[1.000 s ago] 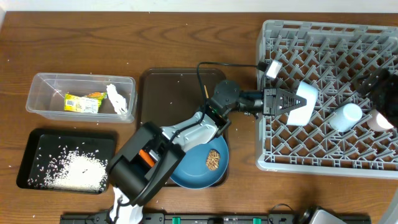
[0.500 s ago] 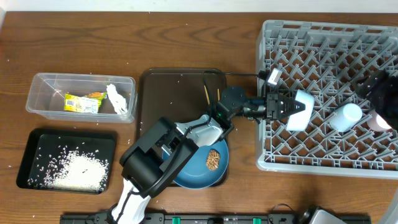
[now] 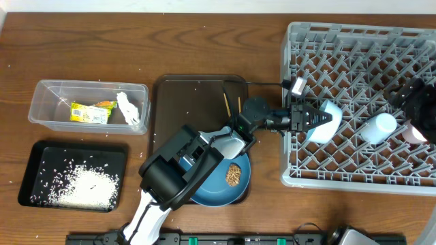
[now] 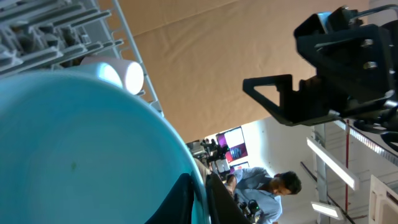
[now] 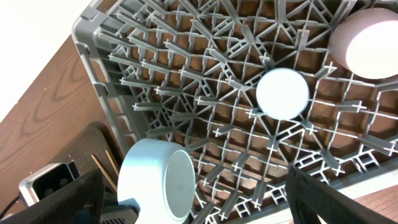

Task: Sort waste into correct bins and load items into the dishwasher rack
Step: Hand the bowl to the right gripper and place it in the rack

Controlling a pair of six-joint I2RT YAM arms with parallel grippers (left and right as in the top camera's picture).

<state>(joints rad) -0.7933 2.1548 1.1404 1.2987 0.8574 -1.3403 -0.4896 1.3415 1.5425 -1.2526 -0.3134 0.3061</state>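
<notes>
The left gripper (image 3: 312,117) pinched the pale blue bowl (image 3: 332,110) by its rim over the dishwasher rack (image 3: 354,47), while the right gripper (image 5: 198,196) hung spread wide above the rack.

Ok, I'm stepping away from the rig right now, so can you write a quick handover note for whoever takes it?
Left gripper: shut on the rim of the pale blue bowl, held on its side over the left part of the dishwasher rack, not yet released.
Right gripper: open, empty, over the rack's right side.
Done: two cups in the rack; snack wrapper and tissue in the clear tub; rice in the black tray.
Left: set the bowl down; bin the brown lump on the blue plate; load the plate and the chopsticks.
</notes>
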